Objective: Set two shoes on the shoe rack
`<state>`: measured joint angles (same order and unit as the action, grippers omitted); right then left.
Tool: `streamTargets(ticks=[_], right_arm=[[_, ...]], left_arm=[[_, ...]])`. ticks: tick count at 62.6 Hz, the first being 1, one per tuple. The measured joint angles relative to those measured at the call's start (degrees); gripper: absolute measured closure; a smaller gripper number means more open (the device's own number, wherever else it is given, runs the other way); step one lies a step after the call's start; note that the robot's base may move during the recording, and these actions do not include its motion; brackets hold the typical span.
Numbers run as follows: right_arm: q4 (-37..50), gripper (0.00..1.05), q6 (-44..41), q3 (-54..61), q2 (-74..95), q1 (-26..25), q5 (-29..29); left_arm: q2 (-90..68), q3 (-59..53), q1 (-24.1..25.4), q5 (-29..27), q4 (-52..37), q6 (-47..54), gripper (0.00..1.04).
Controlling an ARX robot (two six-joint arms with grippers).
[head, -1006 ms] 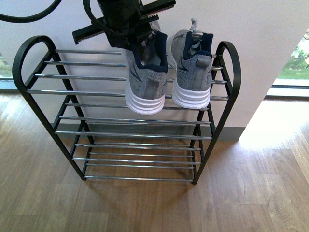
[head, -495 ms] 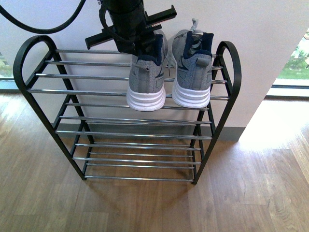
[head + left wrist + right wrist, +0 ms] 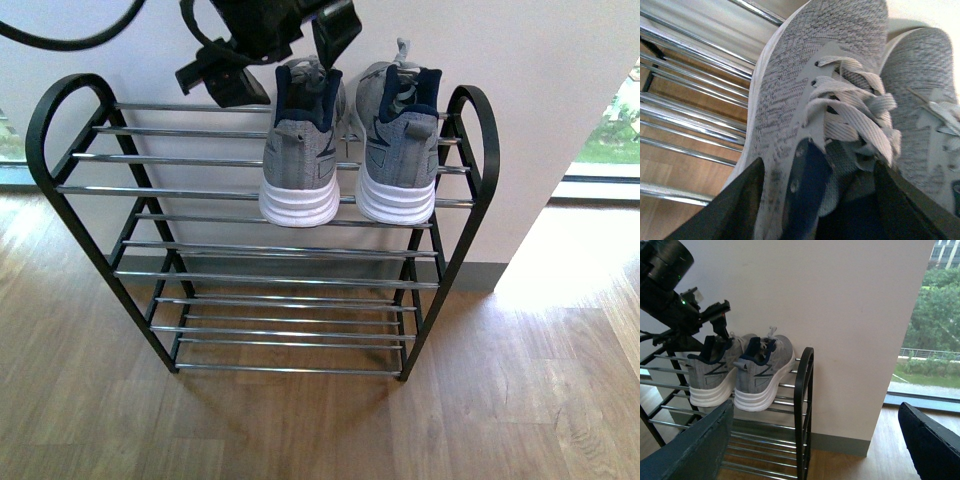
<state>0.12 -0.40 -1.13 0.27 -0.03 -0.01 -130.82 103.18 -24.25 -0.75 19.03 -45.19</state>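
Both on top tier of shoe rack (image 3: 801,415), heels hanging past its front edge: end shoe (image 3: 400,140) against the right end frame, inner shoe (image 3: 300,150) just beside it. Left gripper (image 3: 270,60) above the inner shoe's collar, jaws spread wide, gripping nothing. Right gripper (image 3: 815,412) wide, empty, well apart. Shoes probably light: knit upper soft, sole stiff. Best hold: heel collar. Thin bars look slick, so heels might tip.
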Motion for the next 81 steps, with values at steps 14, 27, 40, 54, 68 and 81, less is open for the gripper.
streamTargets(ticks=[14, 27, 40, 54, 68, 81], right_arm=[[0.0, 0.09, 0.0, 0.0, 0.0, 0.0, 0.0], [0.0, 0.09, 0.0, 0.0, 0.0, 0.0, -0.04], [0.0, 0.09, 0.0, 0.0, 0.0, 0.0, 0.02], [0.0, 0.09, 0.0, 0.0, 0.0, 0.0, 0.0], [0.0, 0.09, 0.0, 0.0, 0.0, 0.0, 0.0], [0.0, 0.09, 0.0, 0.0, 0.0, 0.0, 0.02]], left_arm=[[17.27, -14.82, -0.04, -6.49, -2.86, 0.35, 0.1], [32.41, -36.28, 1.64, -23.52, -14.91, 14.4, 0.16], [40.65, -64.63, 6.32, -16.41, -66.23, 38.91, 0.52], [51.56, -79.03, 11.52, -11.78, -73.92, 43.87, 0.93], [59.76, -87.47, 15.02, -8.31, -74.12, 44.37, 1.03], [67.52, -93.13, 17.51, -5.77, -71.73, 44.57, 1.03]])
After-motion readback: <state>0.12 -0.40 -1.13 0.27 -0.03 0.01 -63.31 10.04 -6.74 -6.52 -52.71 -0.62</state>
